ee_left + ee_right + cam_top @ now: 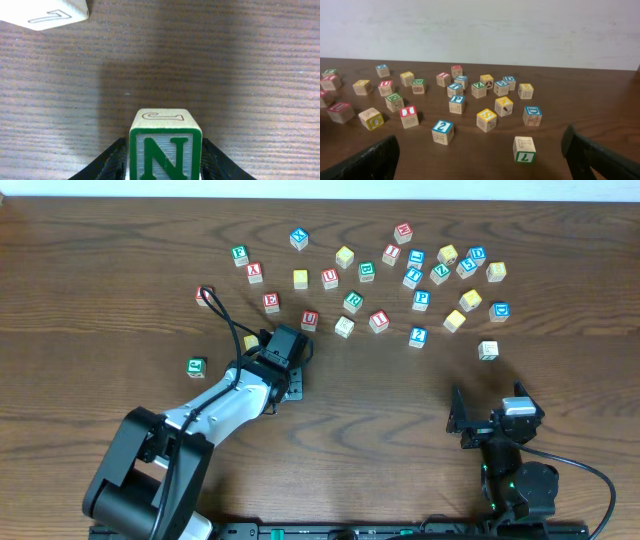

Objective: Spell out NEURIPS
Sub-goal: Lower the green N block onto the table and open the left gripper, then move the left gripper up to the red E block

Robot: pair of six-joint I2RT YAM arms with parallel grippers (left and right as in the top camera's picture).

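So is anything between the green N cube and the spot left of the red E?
Yes, a yellow cube. The green N wooden cube sits between the fingers of the left hand; the table left of the red E wooden cube holds another red cube.

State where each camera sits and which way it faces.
Overhead: above the table, looking down at a slant at the scattered cubes; the left gripper and right gripper show.
Left wrist: close over the table, looking down; its fingers flank the green N cube.
Right wrist: low, facing the far wall across the cubes; its spread fingers show.
Shared: overhead and right wrist both see the lone green-edged cube.
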